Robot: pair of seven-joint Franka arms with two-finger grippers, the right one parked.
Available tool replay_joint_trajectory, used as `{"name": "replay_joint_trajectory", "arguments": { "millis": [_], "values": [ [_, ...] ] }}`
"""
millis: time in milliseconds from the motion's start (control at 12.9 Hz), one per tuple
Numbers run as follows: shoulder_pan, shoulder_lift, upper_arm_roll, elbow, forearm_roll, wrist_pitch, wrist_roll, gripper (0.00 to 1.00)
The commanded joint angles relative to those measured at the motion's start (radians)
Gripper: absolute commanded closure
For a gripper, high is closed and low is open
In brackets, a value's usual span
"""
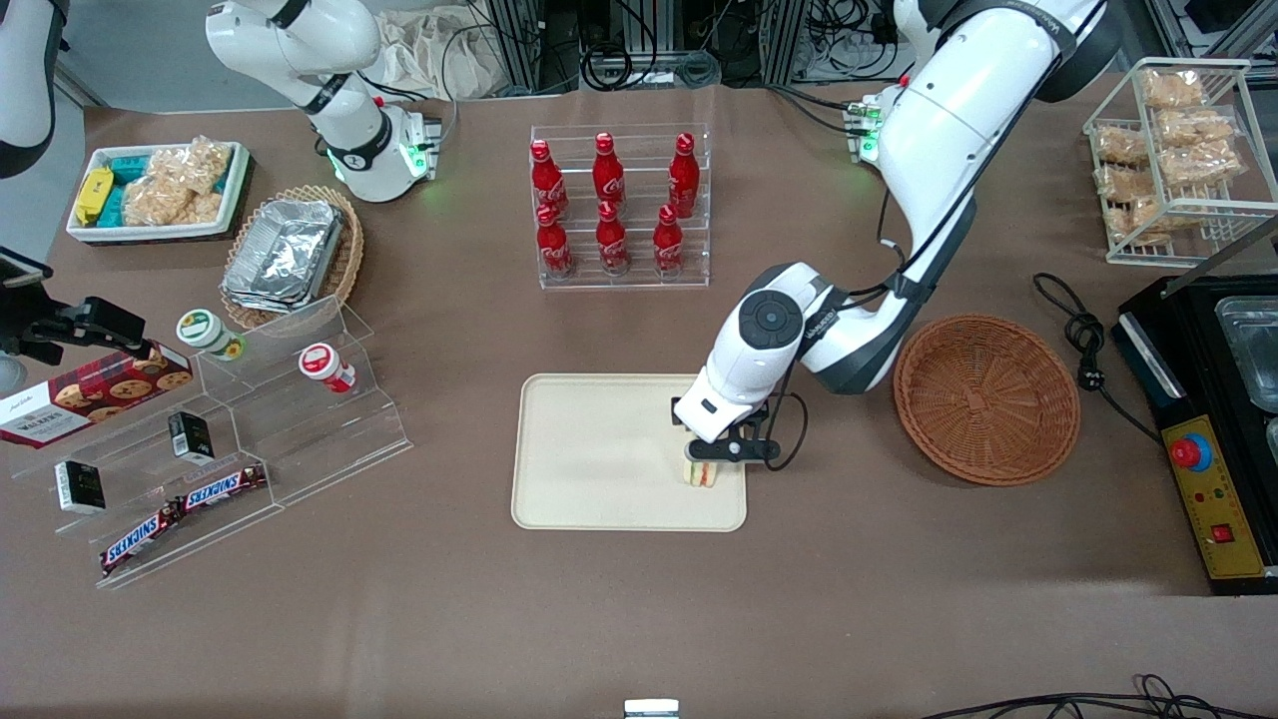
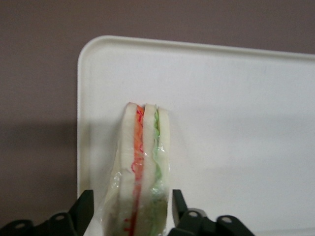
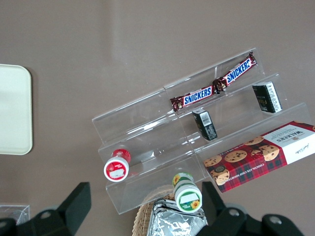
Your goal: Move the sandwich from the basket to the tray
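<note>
The sandwich (image 1: 704,473), a wrapped wedge with orange-red and green layers, stands on edge on the cream tray (image 1: 599,449), near the tray's corner closest to the front camera at the working arm's end. My left gripper (image 1: 711,461) is right above it. In the left wrist view the sandwich (image 2: 142,167) sits on the tray (image 2: 236,123) between the black fingers (image 2: 84,204), with a thin gap on each side. The gripper (image 2: 132,211) is open. The reddish-brown wicker basket (image 1: 986,399) stands empty beside the tray, toward the working arm's end.
A rack of red cola bottles (image 1: 609,205) stands farther from the camera than the tray. An acrylic stepped shelf (image 1: 230,439) with snack bars and cups lies toward the parked arm's end. A black appliance (image 1: 1213,429) and a wire rack of snacks (image 1: 1173,160) stand at the working arm's end.
</note>
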Motion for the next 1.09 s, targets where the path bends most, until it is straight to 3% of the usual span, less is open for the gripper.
{"name": "replay_joint_trajectory", "arguments": {
  "millis": [0,155,388,699,1010],
  "values": [
    [0.069,-0.145,0.001,-0.005,-0.011,-0.095,-0.049,0.01],
    [0.102,-0.235,0.004,-0.005,-0.094,-0.157,-0.039,0.01],
    [0.191,-0.384,0.000,0.001,-0.137,-0.388,-0.003,0.01],
    [0.329,-0.568,0.016,0.012,-0.278,-0.716,0.288,0.01],
    [0.292,-0.731,0.230,0.044,-0.346,-0.970,0.491,0.01]
  ]
}}
